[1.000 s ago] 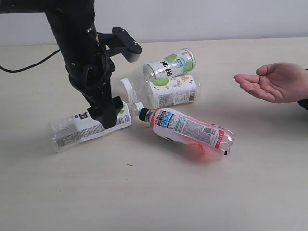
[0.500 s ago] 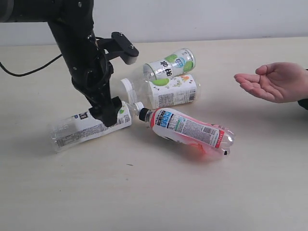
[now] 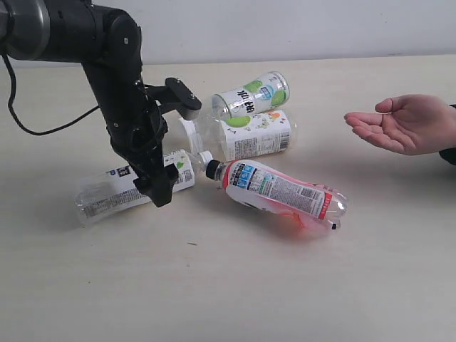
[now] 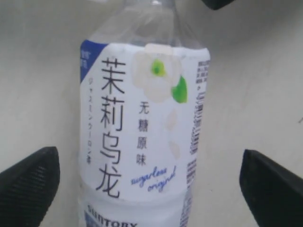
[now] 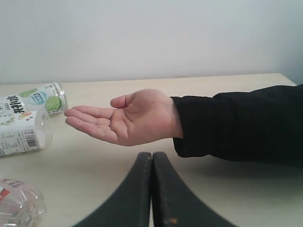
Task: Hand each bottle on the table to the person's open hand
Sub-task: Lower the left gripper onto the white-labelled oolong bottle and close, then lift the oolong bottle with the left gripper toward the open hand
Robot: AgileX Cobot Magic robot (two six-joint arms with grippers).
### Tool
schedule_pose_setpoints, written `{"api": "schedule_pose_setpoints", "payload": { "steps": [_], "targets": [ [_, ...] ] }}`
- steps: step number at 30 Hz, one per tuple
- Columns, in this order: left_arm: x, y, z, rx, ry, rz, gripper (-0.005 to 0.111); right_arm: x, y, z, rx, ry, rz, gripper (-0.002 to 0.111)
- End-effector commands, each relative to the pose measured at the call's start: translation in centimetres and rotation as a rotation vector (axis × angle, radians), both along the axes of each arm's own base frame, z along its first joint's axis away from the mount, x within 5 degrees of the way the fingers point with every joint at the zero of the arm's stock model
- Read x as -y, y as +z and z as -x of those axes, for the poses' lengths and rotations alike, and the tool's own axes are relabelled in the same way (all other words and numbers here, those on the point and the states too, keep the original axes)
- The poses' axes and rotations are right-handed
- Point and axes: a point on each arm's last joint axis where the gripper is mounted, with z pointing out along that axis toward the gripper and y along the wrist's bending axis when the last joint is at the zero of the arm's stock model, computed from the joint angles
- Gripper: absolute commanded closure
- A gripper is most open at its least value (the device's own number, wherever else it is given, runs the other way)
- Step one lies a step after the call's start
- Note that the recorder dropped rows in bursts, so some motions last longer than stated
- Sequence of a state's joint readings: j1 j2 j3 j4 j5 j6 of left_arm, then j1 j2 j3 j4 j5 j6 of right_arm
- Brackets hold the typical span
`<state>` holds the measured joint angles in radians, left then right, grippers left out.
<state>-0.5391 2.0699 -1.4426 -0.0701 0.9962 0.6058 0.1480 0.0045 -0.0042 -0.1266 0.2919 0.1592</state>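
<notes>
- My left fingers [image 3: 161, 187] are spread wide and low over the jasmine-label bottle [image 3: 114, 194], one on each side of its white label. The wrist view shows clear gaps, so nothing is gripped yet.
- That bottle lies on its side on the table [image 3: 228, 292], nearest my arm at the left end of the cluster. I judge that's why it's my first pick.
- I'm straddling the labelled middle, not the neck, because the widest, flattest stretch should hold steady when I squeeze.
- My right fingers [image 5: 151, 189] are pressed together and hold nothing. They're parked facing the person's open hand [image 5: 128, 118].
- The hand waits palm up, well off to the right of the bottles, with its dark sleeve [image 5: 236, 123] behind it.
- The pink-red bottle [image 3: 281, 191] lies with its black cap just beside my bottle's cap end, so lifting straight up should avoid nudging it.
- The two green-spotted bottles [image 3: 249, 117] lie side by side behind, apparently touching.
- On contents, my bottle's clear body looks empty or nearly so. The pink-red one shows a reddish tint, but I can't tell if that's liquid or the wrapper.
</notes>
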Motion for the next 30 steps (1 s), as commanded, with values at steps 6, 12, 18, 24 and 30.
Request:
{"api": "schedule_pose_setpoints", "payload": {
  "steps": [6,12,18,24,30],
  "targets": [
    [0.2,-1.8,-0.5,0.005,-0.002,-0.004,0.008,0.0,0.0,0.0,0.011,-0.003,0.012,0.108],
    [0.2,-2.9,-0.6,-0.004,-0.006,-0.017,0.008,0.0,0.0,0.0,0.011,-0.003,0.012,0.108],
    [0.2,-2.9,-0.6,-0.006,-0.007,-0.020,0.025,0.0,0.0,0.0,0.011,-0.003,0.012,0.108],
    [0.0,-2.9,-0.3,-0.033,-0.013,-0.035,0.073,0.0,0.0,0.0,0.011,-0.003,0.012,0.108],
    [-0.3,-2.9,-0.1,-0.053,-0.029,-0.066,0.107,0.0,0.0,0.0,0.011,-0.003,0.012,0.108]
  ]
}}
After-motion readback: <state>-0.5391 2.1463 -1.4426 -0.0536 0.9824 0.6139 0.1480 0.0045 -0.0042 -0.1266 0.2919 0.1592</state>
